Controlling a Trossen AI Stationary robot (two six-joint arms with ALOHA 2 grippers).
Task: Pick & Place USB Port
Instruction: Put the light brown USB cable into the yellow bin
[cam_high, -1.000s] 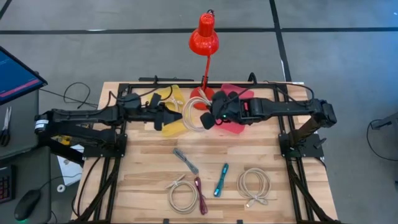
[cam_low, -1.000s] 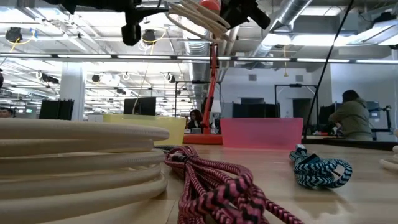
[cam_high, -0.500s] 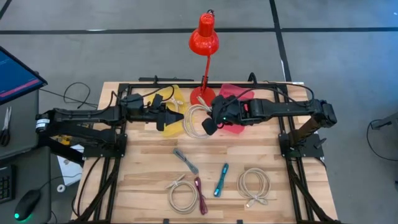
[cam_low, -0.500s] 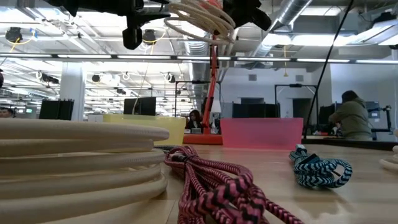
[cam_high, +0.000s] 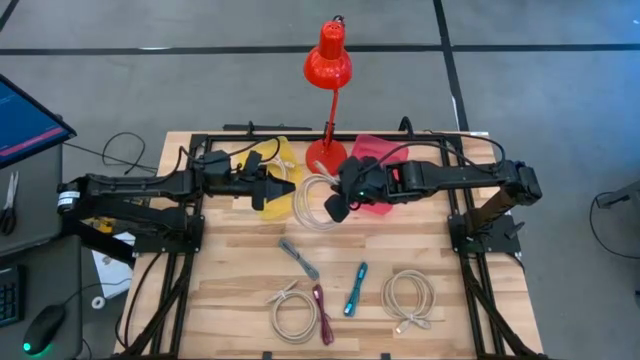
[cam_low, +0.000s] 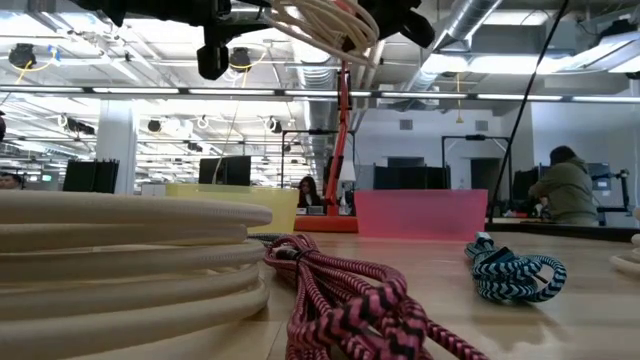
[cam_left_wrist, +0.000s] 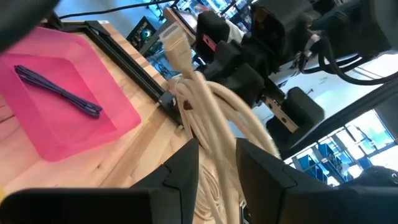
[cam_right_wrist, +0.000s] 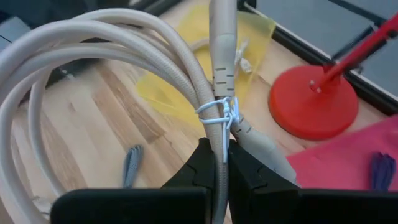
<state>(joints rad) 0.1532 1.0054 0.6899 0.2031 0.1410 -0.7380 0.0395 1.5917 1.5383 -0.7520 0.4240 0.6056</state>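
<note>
Cream braided cable coil (cam_high: 318, 196), tied with a thin white twist tie (cam_right_wrist: 222, 116), is up off the wooden table (cam_high: 240, 270), near its far edge between the yellow tray (cam_high: 280, 180) and the pink tray (cam_high: 385, 205). My right gripper (cam_right_wrist: 219, 163) is pinched shut on the bundle right at the tie. My left gripper (cam_left_wrist: 217, 163) sits just beside the coil over the yellow tray, fingers parted around its strands; can't tell from my feeds if they're actually touching. Purple cable (cam_left_wrist: 59, 91) lies in the pink tray. Red desk lamp (cam_high: 328, 62) stands at the far edge. Along the near edge I see a second cream coil (cam_high: 293, 312), a red-black braided cable (cam_low: 350, 295) and a teal-black one (cam_low: 512, 272).
</note>
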